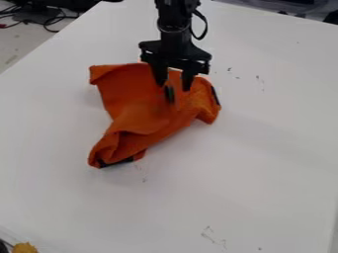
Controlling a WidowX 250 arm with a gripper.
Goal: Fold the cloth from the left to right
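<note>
The gripper (174,87) hangs from the top edge over the upper right part of the orange cloth (135,108), its two fingers apart with orange fabric visible below and between them. The cloth lies crumpled in the upper left middle of the table. Its upper left corner is turned over, and a bunched part reaches down to the lower left, with a black strip at its end. Another black strip edges the right side. A small dark patch shows on the cloth just below the fingers; whether they touch the fabric I cannot tell.
The white table (244,163) extends around the cloth, with small dark marks on its surface. Black cables (49,21) lie beyond its upper left edge. A yellow object (24,248) is at the bottom left corner.
</note>
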